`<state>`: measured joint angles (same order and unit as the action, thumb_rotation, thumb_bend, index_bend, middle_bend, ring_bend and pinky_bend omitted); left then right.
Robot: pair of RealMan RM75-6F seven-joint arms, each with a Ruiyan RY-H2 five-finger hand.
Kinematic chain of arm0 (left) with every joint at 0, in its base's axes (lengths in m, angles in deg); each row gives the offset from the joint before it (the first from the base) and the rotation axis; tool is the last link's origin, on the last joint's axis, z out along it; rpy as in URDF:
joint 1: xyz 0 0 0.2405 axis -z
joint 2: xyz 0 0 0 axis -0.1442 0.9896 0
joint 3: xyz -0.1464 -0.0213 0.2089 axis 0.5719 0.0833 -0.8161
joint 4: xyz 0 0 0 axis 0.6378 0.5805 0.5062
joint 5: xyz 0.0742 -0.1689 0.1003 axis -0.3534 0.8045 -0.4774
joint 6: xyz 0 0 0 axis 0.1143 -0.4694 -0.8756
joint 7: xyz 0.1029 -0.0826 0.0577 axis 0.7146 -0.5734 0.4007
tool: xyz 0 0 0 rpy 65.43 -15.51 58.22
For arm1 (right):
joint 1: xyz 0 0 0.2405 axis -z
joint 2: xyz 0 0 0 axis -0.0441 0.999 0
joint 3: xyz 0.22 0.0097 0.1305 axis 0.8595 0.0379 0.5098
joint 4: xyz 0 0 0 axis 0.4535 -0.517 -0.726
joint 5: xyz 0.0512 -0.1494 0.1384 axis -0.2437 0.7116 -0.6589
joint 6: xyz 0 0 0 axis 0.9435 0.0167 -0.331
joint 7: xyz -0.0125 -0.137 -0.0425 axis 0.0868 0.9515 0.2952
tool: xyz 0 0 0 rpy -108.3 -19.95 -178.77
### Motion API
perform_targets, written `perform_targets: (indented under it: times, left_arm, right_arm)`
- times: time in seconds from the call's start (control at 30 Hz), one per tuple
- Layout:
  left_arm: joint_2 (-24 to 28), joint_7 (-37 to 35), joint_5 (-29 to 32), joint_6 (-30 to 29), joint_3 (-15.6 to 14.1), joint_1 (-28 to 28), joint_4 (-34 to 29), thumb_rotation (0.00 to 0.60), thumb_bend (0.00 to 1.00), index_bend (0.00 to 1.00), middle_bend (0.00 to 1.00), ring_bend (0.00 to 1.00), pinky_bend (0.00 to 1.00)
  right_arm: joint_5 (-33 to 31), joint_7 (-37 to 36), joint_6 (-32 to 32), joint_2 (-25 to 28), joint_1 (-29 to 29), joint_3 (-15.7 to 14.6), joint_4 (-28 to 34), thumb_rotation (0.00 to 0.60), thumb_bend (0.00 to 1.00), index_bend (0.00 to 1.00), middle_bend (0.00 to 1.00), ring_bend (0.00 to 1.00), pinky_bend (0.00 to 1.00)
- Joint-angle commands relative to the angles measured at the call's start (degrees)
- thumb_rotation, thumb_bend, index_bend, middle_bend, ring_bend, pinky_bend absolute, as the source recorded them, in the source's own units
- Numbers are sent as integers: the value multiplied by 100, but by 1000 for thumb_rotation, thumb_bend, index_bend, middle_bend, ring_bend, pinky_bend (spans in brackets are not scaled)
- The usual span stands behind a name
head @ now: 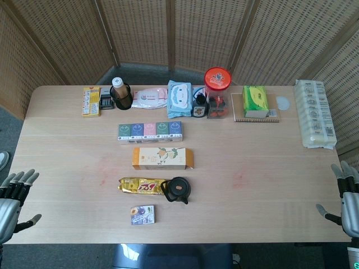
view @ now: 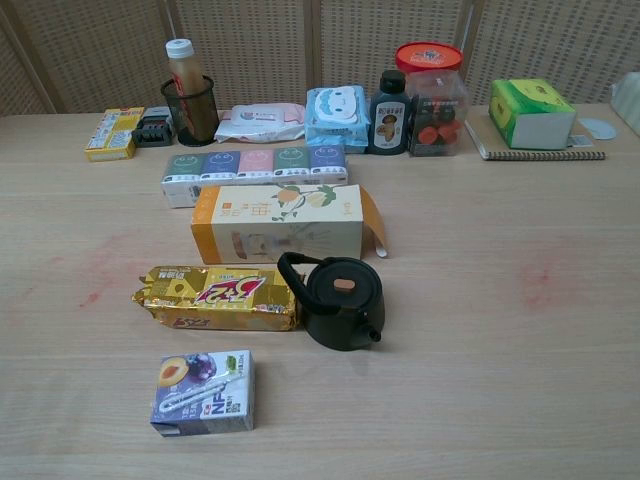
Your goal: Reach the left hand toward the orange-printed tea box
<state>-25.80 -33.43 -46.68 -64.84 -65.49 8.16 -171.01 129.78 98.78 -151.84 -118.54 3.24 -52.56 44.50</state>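
Note:
The orange-printed tea box (head: pixel 162 158) lies flat at the table's middle, cream with orange ends and a fruit print; the chest view shows it (view: pixel 278 223) with one end flap hanging open on its right. My left hand (head: pixel 12 200) hovers at the table's front left corner, fingers spread and holding nothing, far to the left of the box. At the front right corner my right hand (head: pixel 347 197) is likewise spread with nothing in it. Neither hand shows in the chest view.
A multi-coloured carton row (head: pixel 150 131) sits behind the tea box. In front lie a gold snack pack (head: pixel 140 186), a black teapot (head: pixel 176 190) and a purple drink carton (head: pixel 142 215). Bottle holder (head: pixel 121 96), wipes (head: pixel 179 98), red-lidded jar (head: pixel 217 92), green box (head: pixel 254 101) line the back.

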Motion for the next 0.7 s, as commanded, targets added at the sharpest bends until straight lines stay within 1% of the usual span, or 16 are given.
perform_targets:
  times: [0.03, 0.43, 0.53, 0.63, 0.7]
  left_arm:
    - [4, -6, -5, 1, -3, 1, 0, 600, 0, 0, 0, 0, 0]
    - [60, -112, -16, 41, -34, 12, -45, 600, 5, 0, 10, 0, 0]
    - [89, -123, 24, 123, -36, 43, -112, 600, 36, 0, 101, 18, 0]
    - [131, -202, 48, 151, -4, 82, -198, 600, 66, 0, 191, 79, 0]
    - [135, -250, 19, 95, 54, 111, -236, 600, 109, 0, 286, 164, 8]
  right_arm:
    - [4, -19, 18, 7, -2, -7, 9, 600, 30, 0, 0, 0, 0]
    - [49, -92, 84, 48, -11, -42, 44, 600, 30, 0, 0, 0, 0]
    - [-9, -116, 130, 64, -21, -32, 49, 600, 30, 0, 0, 0, 0]
    - [-36, -115, 144, 69, -29, -19, 53, 600, 30, 0, 0, 0, 0]
    - [-28, -112, 130, 70, -24, -18, 59, 600, 31, 0, 0, 0, 0]
